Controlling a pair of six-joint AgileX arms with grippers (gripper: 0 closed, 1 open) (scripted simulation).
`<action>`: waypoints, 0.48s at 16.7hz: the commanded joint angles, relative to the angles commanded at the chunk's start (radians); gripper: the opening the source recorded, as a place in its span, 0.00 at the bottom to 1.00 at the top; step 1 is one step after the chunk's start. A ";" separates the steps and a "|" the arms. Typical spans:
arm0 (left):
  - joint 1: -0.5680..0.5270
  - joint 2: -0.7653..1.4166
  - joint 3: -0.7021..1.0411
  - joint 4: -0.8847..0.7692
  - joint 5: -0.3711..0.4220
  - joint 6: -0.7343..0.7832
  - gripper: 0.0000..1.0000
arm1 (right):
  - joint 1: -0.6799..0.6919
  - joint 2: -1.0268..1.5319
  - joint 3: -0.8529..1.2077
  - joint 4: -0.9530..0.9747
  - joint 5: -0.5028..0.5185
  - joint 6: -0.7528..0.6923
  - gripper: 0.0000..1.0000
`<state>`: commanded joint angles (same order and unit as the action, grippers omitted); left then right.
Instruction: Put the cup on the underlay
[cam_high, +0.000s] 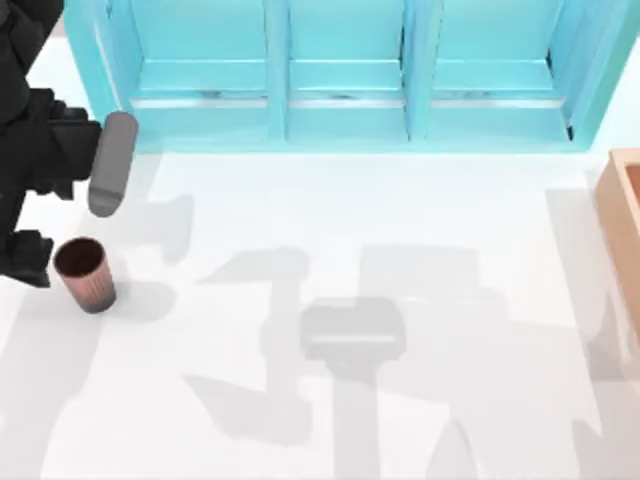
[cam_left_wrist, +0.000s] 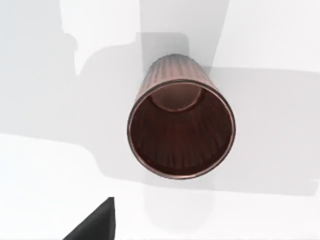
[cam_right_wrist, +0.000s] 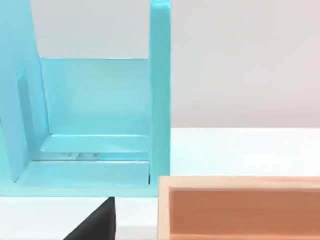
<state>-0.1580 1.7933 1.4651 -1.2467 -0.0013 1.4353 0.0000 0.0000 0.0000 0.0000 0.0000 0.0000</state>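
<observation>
The cup (cam_high: 84, 274) is seen standing upright near the worktop's (cam_high: 400, 230) left edge, mouth up, apparently so that it can be taken from above. The left gripper (cam_high: 35, 215) is held above and just beside it, nothing grasped; whether its fingers are spread cannot be told. Farther back, a blue shelf unit (cam_high: 350, 70) lines the far edge. A wooden box (cam_high: 625, 215) sits at the right edge.
</observation>
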 joint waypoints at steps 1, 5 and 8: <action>0.000 0.008 -0.027 0.034 0.000 0.000 1.00 | 0.000 0.000 0.000 0.000 0.000 0.000 1.00; 0.002 0.053 -0.168 0.236 0.000 0.003 1.00 | 0.000 0.000 0.000 0.000 0.000 0.000 1.00; 0.004 0.078 -0.247 0.331 0.000 0.006 1.00 | 0.000 0.000 0.000 0.000 0.000 0.000 1.00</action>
<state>-0.1542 1.8714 1.2180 -0.9153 -0.0011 1.4410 0.0000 0.0000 0.0000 0.0000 0.0000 0.0000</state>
